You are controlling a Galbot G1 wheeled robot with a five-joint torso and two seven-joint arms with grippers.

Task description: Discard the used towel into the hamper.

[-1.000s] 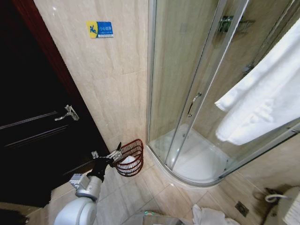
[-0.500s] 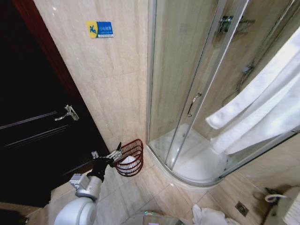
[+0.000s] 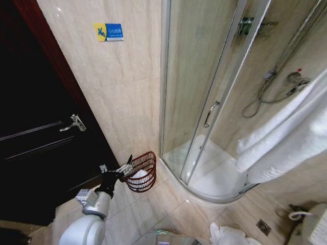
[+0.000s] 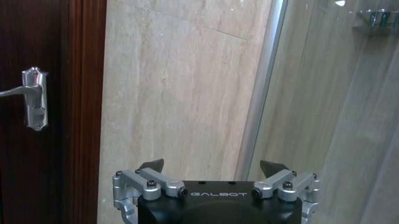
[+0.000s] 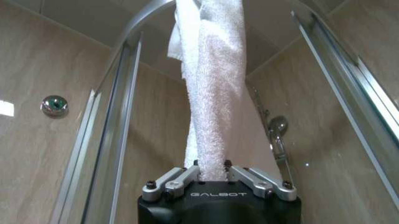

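The used towel (image 3: 286, 138), white and long, hangs across the right side of the head view in front of the shower. In the right wrist view the towel (image 5: 212, 93) runs straight away from my right gripper (image 5: 210, 164), which is shut on its end. The hamper (image 3: 144, 171), a small red-brown openwork basket, stands on the floor against the wall beside the shower corner, with something white inside. My left gripper (image 3: 126, 166) hovers just left of the hamper's rim. The left wrist view shows the left gripper (image 4: 212, 165) open and holding nothing, facing the tiled wall.
A curved glass shower enclosure (image 3: 204, 76) with a door handle (image 3: 211, 113) fills the middle. A dark door (image 3: 41, 153) with a metal handle (image 3: 74, 122) stands left. A white cloth (image 3: 230, 236) and a floor drain (image 3: 263, 226) lie at bottom right.
The hanging towel has swung right and lower in the head view, uncovering the shower hose and head behind it. The left arm and hamper have stayed put.
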